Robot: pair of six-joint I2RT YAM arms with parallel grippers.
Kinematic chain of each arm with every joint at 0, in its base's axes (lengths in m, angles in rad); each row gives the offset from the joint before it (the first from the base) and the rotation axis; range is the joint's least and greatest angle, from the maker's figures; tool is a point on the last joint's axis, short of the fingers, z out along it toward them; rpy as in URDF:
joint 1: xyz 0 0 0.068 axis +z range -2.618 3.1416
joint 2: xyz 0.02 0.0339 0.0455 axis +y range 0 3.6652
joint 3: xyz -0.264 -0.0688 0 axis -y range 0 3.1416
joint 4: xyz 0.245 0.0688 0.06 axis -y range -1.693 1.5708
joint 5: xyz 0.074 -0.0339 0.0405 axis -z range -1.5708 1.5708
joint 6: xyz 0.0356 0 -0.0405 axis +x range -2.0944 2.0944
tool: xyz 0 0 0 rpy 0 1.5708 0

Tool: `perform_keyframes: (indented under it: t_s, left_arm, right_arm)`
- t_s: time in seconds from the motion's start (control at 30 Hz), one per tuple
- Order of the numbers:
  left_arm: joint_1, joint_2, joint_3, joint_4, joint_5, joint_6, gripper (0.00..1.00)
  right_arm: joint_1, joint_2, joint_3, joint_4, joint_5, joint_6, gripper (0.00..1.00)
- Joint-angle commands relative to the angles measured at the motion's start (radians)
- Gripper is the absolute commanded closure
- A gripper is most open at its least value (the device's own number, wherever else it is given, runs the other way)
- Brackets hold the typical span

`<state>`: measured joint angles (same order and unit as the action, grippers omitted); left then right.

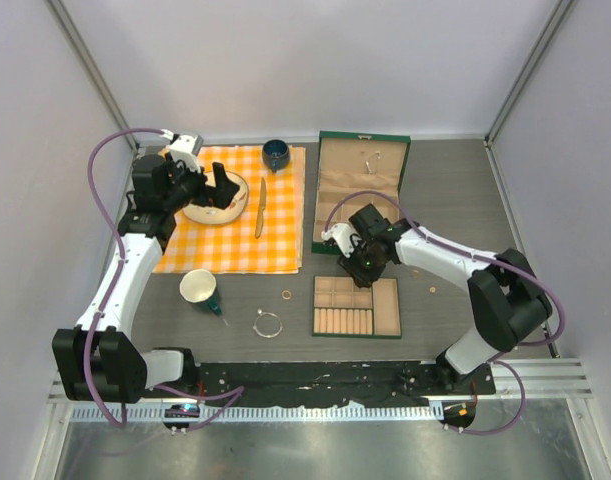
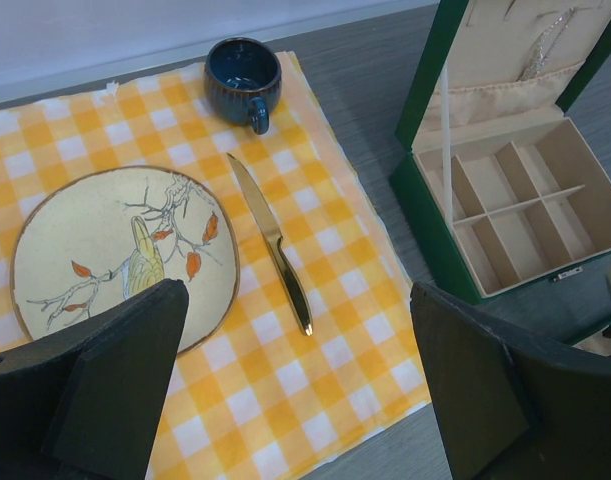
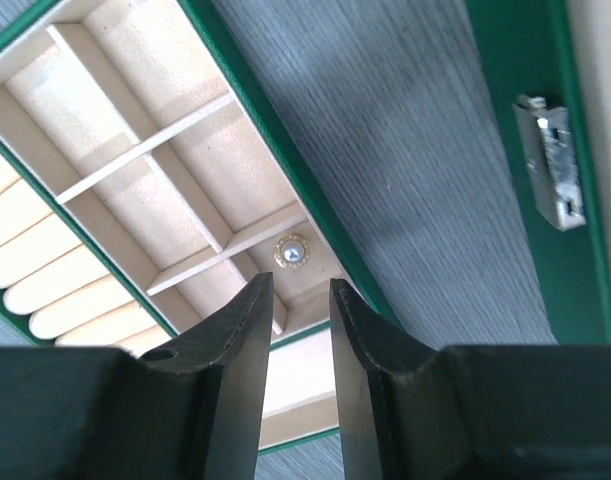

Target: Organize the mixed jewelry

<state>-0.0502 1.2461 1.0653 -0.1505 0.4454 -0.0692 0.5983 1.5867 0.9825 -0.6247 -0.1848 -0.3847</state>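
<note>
Stud point(image 3: 291, 253), gold-rimmed, pearly centre, in tray point(image 3: 235, 170) corner beneath released right hand point(image 3: 300, 290); left hand point(image 2: 300, 300) likewise released

The left arm point(image 1: 125, 268) and the right arm point(image 1: 440, 252) are built alike, with white tubular links between bulky black joint housings. Each stands on a black base fixed to the black rail point(image 1: 315, 378) along the table's near edge. A thin purple cable point(image 1: 92, 175) runs outside each arm, and the left gripper point(image 2: 305, 400) and the right gripper point(image 3: 300, 290) have flat, matte black fingers point(image 3: 235, 350) with slanted inner edges.
</note>
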Motion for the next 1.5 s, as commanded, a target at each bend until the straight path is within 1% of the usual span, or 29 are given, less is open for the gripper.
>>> perform_keyframes:
  t_s: [0.0,0.13,0.17,0.27,0.37,0.47,0.5,0.6,0.63,0.73,1.0,1.07,1.2,1.47]
  left_arm:
    - [-0.002,-0.025,0.001,0.029,-0.007,0.014,0.00]
    - [-0.002,-0.022,0.001,0.029,-0.004,0.012,0.00]
    - [0.000,-0.022,0.001,0.031,-0.005,0.012,0.00]
    - [0.000,-0.027,0.001,0.028,-0.007,0.014,0.00]
    - [-0.002,-0.027,0.001,0.029,-0.005,0.014,0.00]
    - [0.000,-0.025,-0.001,0.029,-0.005,0.014,0.00]
    - [0.000,-0.025,-0.002,0.028,-0.005,0.014,0.00]
    - [0.000,-0.024,-0.002,0.031,-0.004,0.014,0.00]
    - [-0.002,-0.024,-0.002,0.029,-0.004,0.014,0.00]
    - [0.000,-0.019,-0.001,0.029,-0.005,0.016,0.00]
    - [-0.002,-0.013,-0.002,0.029,-0.004,0.016,0.00]
    - [-0.002,-0.011,-0.002,0.028,-0.004,0.016,0.00]
    - [-0.002,-0.010,-0.002,0.029,-0.005,0.016,0.00]
    - [-0.002,-0.004,-0.002,0.029,-0.007,0.017,0.00]
  right_arm:
    - [0.003,-0.105,0.038,-0.017,0.016,0.020,0.64]
    - [0.003,-0.159,0.045,-0.020,0.068,0.009,0.64]
    - [0.001,-0.174,0.041,-0.021,0.106,0.006,0.64]
    - [-0.009,-0.211,0.022,-0.032,0.157,-0.020,0.65]
    - [-0.038,-0.250,-0.007,-0.040,0.171,-0.046,0.65]
    - [-0.116,-0.269,-0.028,-0.058,0.159,-0.085,0.65]
    - [-0.174,-0.275,-0.030,-0.067,0.134,-0.097,0.65]
    - [-0.264,-0.283,-0.041,-0.099,0.082,-0.157,0.66]
    - [-0.311,-0.284,-0.053,-0.107,0.079,-0.172,0.65]
    - [-0.366,-0.287,-0.085,-0.118,0.067,-0.223,0.66]
    - [-0.474,-0.255,-0.174,-0.115,0.062,-0.315,0.66]
    - [-0.505,-0.246,-0.185,-0.115,0.053,-0.329,0.64]
    - [-0.537,-0.237,-0.199,-0.103,0.048,-0.352,0.61]
    - [-0.574,-0.194,-0.212,-0.079,0.035,-0.368,0.60]
